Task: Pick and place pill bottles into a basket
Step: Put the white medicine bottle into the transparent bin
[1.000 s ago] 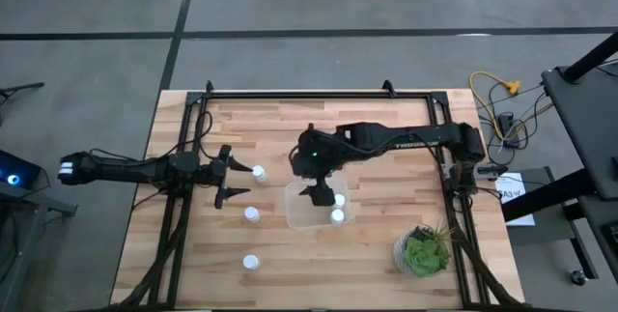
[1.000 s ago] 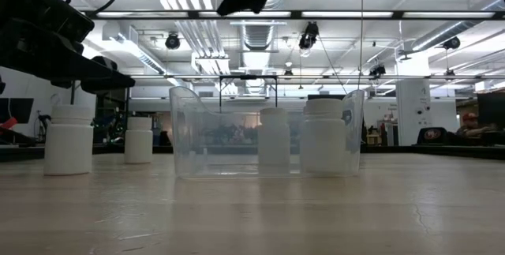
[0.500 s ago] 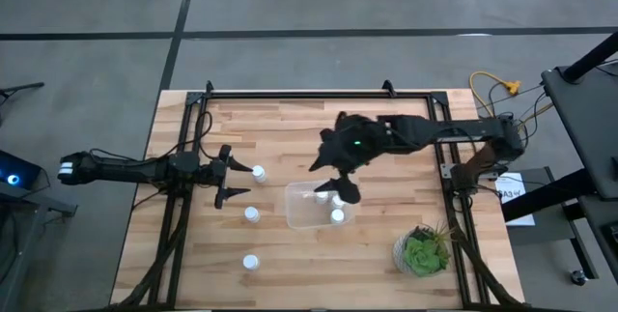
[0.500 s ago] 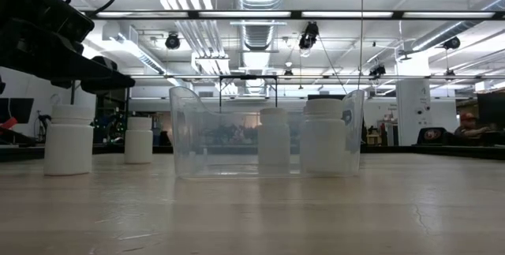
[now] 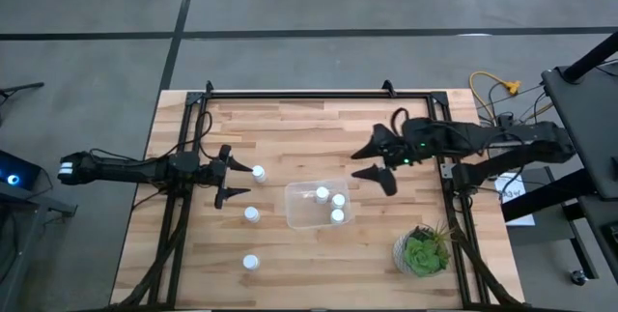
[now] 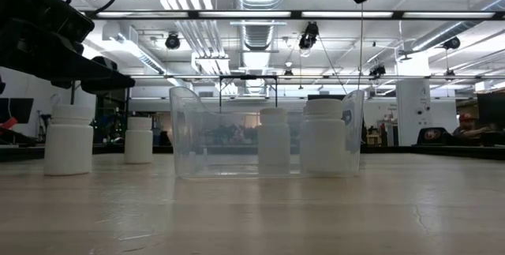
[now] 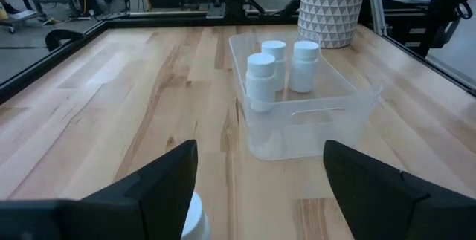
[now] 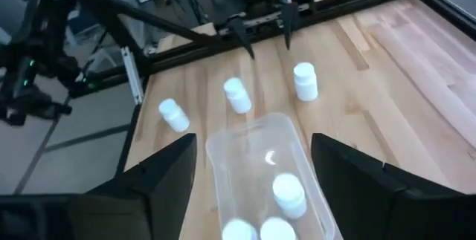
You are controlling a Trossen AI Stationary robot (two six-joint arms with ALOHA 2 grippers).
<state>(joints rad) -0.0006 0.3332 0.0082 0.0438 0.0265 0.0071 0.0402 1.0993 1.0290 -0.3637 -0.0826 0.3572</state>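
Observation:
The clear basket [image 5: 299, 213] stands mid-table and holds three white pill bottles [image 5: 322, 194], [image 5: 339, 200], [image 5: 336, 215]. Three more bottles stand on the table to its left [image 5: 258, 172], [image 5: 251, 214], [image 5: 250, 263]. My left gripper [image 5: 237, 175] is open, low over the table, with the nearest bottle [image 7: 195, 221] just at its fingertips; I see no touch. My right gripper [image 5: 379, 164] is open and empty, raised, to the right of the basket. Its wrist view shows the basket [image 8: 223, 151] and the loose bottles [image 8: 305, 80] beyond.
A green potted plant [image 5: 422, 251] in a white patterned pot stands near the front right corner. A dark metal frame [image 5: 319, 93] runs round the table's edges. Bare wood lies between the basket and the far edge.
My right gripper has risen from just above the basket and gone toward the table's right edge, uncovering one of the three bottles in the basket. The basket and the loose bottles have stayed in place.

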